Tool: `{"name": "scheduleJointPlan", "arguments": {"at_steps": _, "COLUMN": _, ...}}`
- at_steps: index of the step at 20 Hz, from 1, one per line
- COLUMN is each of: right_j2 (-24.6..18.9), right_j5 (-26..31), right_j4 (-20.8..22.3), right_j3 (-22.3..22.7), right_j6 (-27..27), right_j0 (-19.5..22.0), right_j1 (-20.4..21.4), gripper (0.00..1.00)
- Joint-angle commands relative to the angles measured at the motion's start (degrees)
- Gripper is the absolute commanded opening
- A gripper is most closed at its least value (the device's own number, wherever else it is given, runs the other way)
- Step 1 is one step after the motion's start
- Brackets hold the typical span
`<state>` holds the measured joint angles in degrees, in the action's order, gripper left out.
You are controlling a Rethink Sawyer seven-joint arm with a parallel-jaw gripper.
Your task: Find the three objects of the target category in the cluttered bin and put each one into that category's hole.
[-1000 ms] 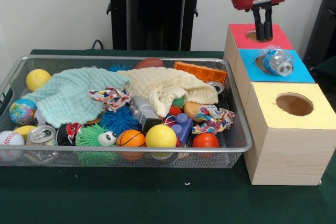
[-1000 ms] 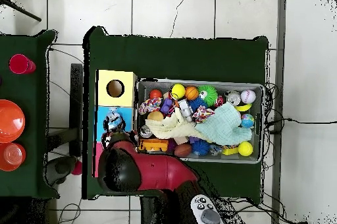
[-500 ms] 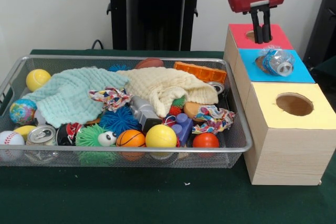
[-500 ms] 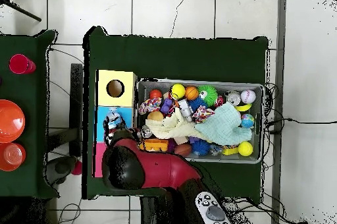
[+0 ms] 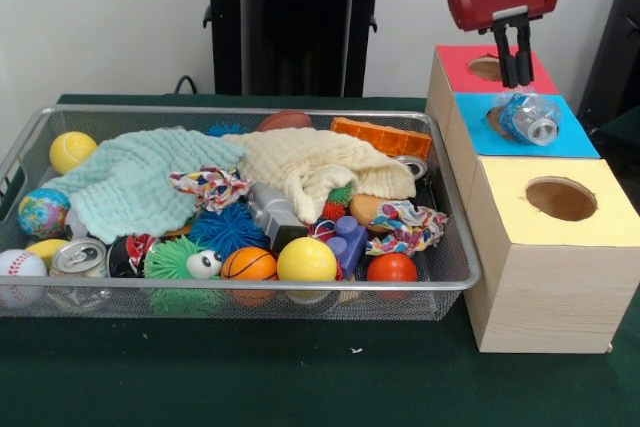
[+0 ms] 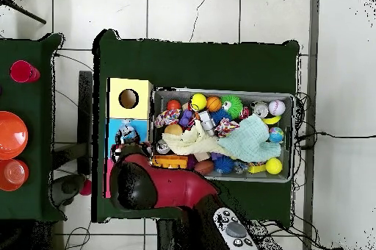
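Observation:
One see-through crumpled bottle [image 5: 528, 117] lies on its side on the blue square surround [image 5: 573, 142], partly covering the round hole [image 5: 494, 119]. It also shows in the overhead view [image 6: 127, 135]. My gripper [image 5: 517, 81] hangs over the red surround just behind the bottle, a little above it. Its fingers stand close together with nothing between them. The wire mesh bin [image 5: 250, 110] is full of clutter; no other bottle shows in it. In the overhead view my arm [image 6: 147, 184] covers the gripper.
The bin holds two cloths [image 5: 140, 182], balls [image 5: 306, 259], spiky toys, silver cans [image 5: 78, 257] and an orange block [image 5: 382, 136]. The wooden box also has a red-surround hole [image 5: 487, 68] and a yellow-surround hole [image 5: 561, 198]. Red cups [image 6: 13, 135] stand on a side table.
My gripper has shifted right, from above the red hole's middle towards the bottle. The bottle has stayed where it lies on the blue surround.

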<state>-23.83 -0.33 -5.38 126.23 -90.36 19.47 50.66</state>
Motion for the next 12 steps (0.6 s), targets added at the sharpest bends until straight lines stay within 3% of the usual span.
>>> {"name": "scheduleJointPlan", "arguments": {"at_steps": 1, "right_j2": -4.1, "right_j5": -4.0, "right_j4": -1.0, "right_j3": -1.0, "right_j6": -14.6, "right_j0": 1.8, "right_j1": -2.2, "gripper": 0.00}}
{"name": "scheduleJointPlan", "arguments": {"at_steps": 12, "right_j2": -1.0, "right_j5": -4.8, "right_j4": -0.4, "right_j3": -2.0, "right_j6": -13.0, "right_j0": 0.1, "right_j1": -3.2, "gripper": 0.00}}
